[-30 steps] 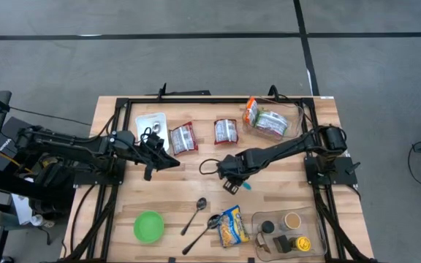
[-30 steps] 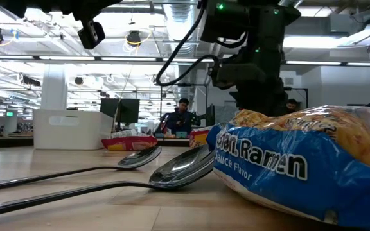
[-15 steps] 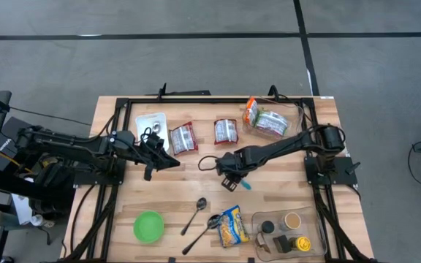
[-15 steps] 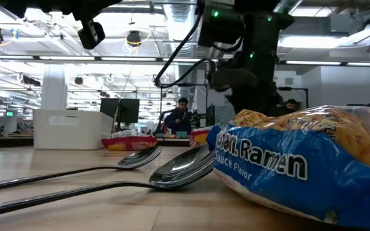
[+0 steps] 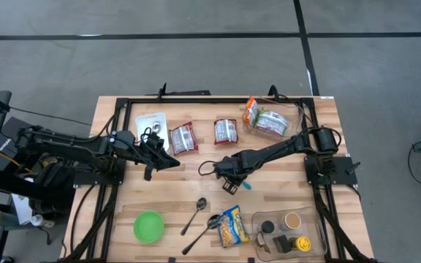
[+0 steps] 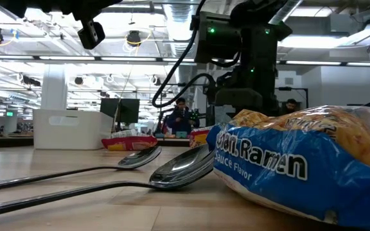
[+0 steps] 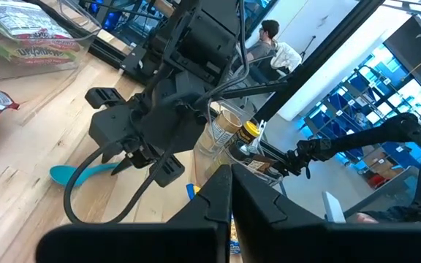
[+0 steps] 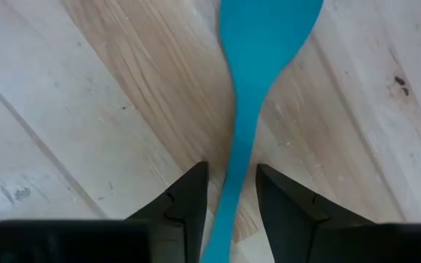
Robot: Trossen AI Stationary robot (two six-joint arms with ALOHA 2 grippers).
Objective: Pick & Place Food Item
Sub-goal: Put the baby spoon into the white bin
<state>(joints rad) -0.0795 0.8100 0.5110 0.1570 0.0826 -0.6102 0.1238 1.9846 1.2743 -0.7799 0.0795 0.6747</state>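
Observation:
A blue and yellow ramen packet (image 5: 231, 225) lies flat near the table's front and fills the right of the low view (image 6: 288, 167). Two red snack packets (image 5: 183, 137) (image 5: 226, 131) and a clear bag of food (image 5: 269, 123) lie at the back. A teal spoon (image 5: 247, 186) lies flat at mid-table. My right gripper (image 5: 229, 183) is open, pointing down. Its fingers stand on either side of the spoon's handle (image 8: 232, 183) without touching it. My left gripper (image 5: 172, 162) is shut and empty, left of centre; it also shows in the left wrist view (image 7: 231, 183).
Two metal spoons (image 5: 196, 214) (image 5: 210, 223) lie left of the ramen packet. A green bowl (image 5: 148, 226) stands front left. A clear tray (image 5: 291, 230) with cups and a bottle stands front right. A white tray (image 5: 150, 124) sits back left.
My right gripper has moved down a little, staying over the teal spoon. The spoon and the food items have kept their places.

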